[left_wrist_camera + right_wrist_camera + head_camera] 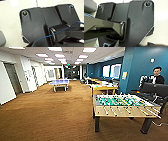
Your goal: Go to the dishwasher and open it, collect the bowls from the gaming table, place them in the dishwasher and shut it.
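The gaming table (103, 88), a foosball table with a yellow wooden frame, stands in the head view close on the right. Small objects lie on its top, too small to tell whether they are the bowls. The dishwasher is out of view. Both wrist views look past the robot's own dark plate and jointed bar onto a pale surface.
The foosball table (122, 106) with a green field and rods stands close on the right. Brown carpet (50, 112) stretches ahead and to the left. A blue ping-pong table (59, 82) stands far back. A person (157, 76) stands at the right by dark chairs and a teal wall.
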